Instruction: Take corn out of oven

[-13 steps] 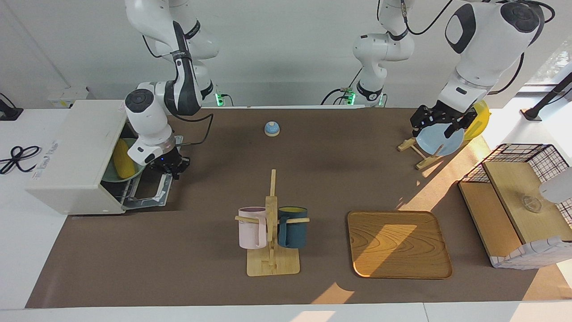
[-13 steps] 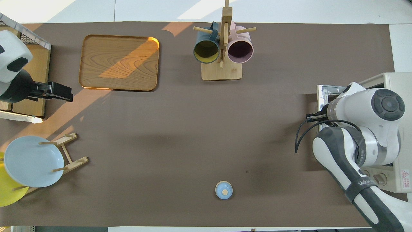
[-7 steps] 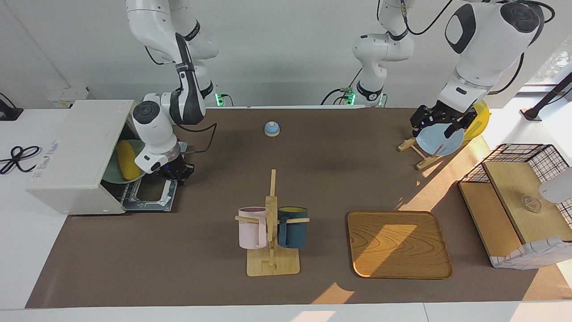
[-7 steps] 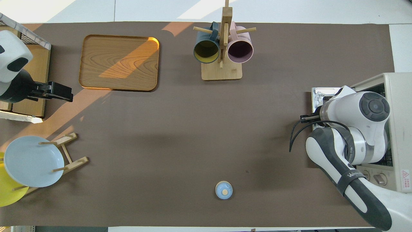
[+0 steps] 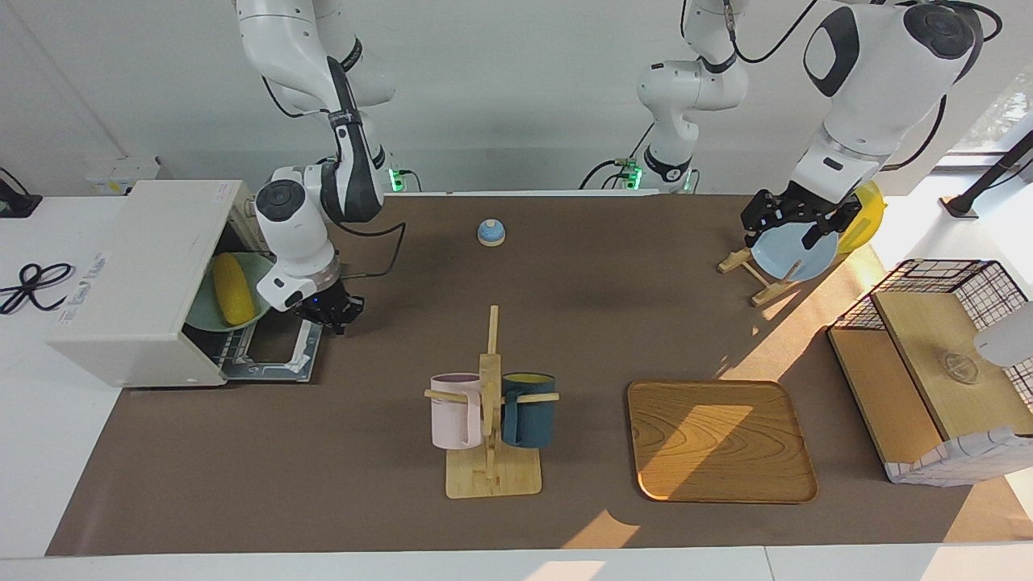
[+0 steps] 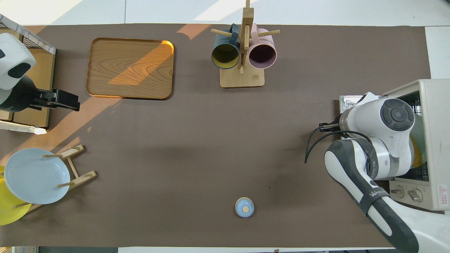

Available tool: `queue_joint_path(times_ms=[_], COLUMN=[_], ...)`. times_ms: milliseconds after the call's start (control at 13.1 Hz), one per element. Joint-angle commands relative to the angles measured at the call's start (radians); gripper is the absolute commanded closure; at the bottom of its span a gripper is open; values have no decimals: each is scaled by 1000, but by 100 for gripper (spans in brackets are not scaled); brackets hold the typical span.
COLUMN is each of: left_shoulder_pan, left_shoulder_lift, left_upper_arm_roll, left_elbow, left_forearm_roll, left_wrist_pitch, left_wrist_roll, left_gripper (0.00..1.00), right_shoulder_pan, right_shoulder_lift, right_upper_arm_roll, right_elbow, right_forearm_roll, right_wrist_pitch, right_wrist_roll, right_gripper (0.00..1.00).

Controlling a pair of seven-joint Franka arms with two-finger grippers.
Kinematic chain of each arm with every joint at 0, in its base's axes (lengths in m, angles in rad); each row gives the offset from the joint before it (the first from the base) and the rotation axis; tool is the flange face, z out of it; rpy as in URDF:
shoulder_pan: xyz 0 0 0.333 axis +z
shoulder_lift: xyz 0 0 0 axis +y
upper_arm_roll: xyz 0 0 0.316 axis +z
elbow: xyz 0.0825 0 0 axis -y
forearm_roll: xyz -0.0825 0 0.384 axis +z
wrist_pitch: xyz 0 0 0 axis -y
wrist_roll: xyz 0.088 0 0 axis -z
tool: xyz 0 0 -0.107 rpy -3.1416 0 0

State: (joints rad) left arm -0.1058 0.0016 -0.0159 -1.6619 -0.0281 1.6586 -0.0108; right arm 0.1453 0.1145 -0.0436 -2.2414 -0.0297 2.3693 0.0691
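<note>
The white oven (image 5: 137, 274) stands at the right arm's end of the table, its door (image 5: 274, 355) dropped open and lying flat. The yellow corn (image 5: 230, 289) lies on a pale green plate (image 5: 242, 316) inside the oven's mouth. In the overhead view only a yellow sliver of the corn (image 6: 419, 160) shows past the arm, at the oven (image 6: 434, 105). My right gripper (image 5: 332, 311) hangs low beside the door's outer edge, outside the oven and apart from the corn. My left gripper (image 5: 795, 222) waits high over the table, clear of the plate rack.
A mug rack (image 5: 488, 403) with a pink and a dark blue mug stands mid-table, a wooden tray (image 5: 718, 440) beside it. A small blue bell (image 5: 491, 232) is near the robots. A blue plate (image 5: 795, 254), a yellow plate (image 5: 867, 214) and a wire basket box (image 5: 936, 371) are at the left arm's end.
My right gripper has drawn back from the oven's mouth toward the table's middle. The door's outer edge has shifted out slightly. The corn is now more exposed. The left arm has not moved.
</note>
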Motion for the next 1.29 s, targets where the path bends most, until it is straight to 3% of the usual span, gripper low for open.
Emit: queue_joint_path(times_ms=[0, 76, 152, 228, 304, 685, 761, 913, 1217], left_shoulder_pan=[12, 12, 12, 11, 0, 6, 9, 12, 12], left_shoulder_lift=[-28, -28, -28, -31, -35, -37, -37, -37, -37], left_upper_arm_roll=[-6, -6, -6, -7, -7, -7, -7, -7, -7], left_elbow=[-30, -30, -30, -33, -32, -30, -32, -32, -30], left_forearm_roll=[-12, -10, -10, -12, -10, -10, -10, -12, -10], left_wrist_pitch=[12, 12, 12, -3, -17, -14, -16, -17, -19], left_wrist_roll=[9, 9, 9, 9, 9, 9, 9, 8, 9], left_gripper=[0, 0, 0, 0, 0, 0, 0, 0, 0], right_shoulder_pan=[1, -19, -50, -74, -94, -142, -145, -144, -157], right_shoulder_lift=[-35, -42, -53, -73, -78, -118, -127, -131, -150], right_upper_arm_roll=[-16, -19, -19, -19, -19, -18, -19, -18, -18], right_elbow=[161, 222, 250, 243, 223, 96, 76, 65, 11], right_forearm_roll=[10, -1, -2, -6, -10, -15, -30, -113, -124], right_wrist_pitch=[-271, -368, -434, -455, -453, -336, -314, -306, -271], right_wrist_roll=[6, 3, -3, -5, -6, -144, -166, -184, -184], right_gripper=[100, 100, 85, 56, 47, 49, 53, 55, 55])
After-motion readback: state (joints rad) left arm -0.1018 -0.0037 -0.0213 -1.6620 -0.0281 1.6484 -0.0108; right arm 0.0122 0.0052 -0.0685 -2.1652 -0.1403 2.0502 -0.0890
